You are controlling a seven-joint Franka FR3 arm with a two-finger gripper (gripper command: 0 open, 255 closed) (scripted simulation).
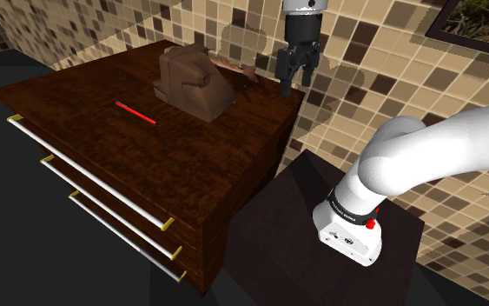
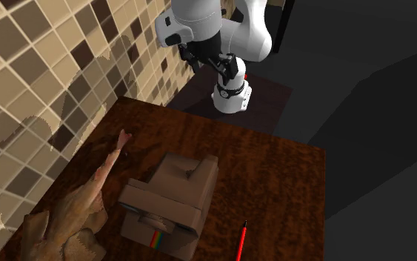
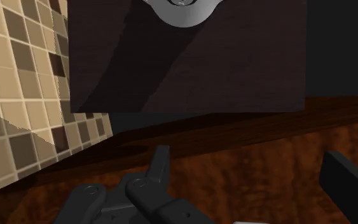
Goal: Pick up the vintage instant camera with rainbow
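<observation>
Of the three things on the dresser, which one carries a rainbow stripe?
The boxy brown camera, between the other two, has the stripe on its front. The plucked chicken and the red pen bear none.

Arm (image 1: pixel 425 148) arched high, wrist vert., gripper (image 1: pixel 297 84) pts down, fingers (image 3: pixel 158 167) spread apart.

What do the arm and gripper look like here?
White Franka arm: smooth, rounded, glossy links with dark bands at the joints and a small red mark on the lowest segment. All-black two-finger gripper: blocky body and flat angular fingers, mounted under a grey metallic wrist flange.
</observation>
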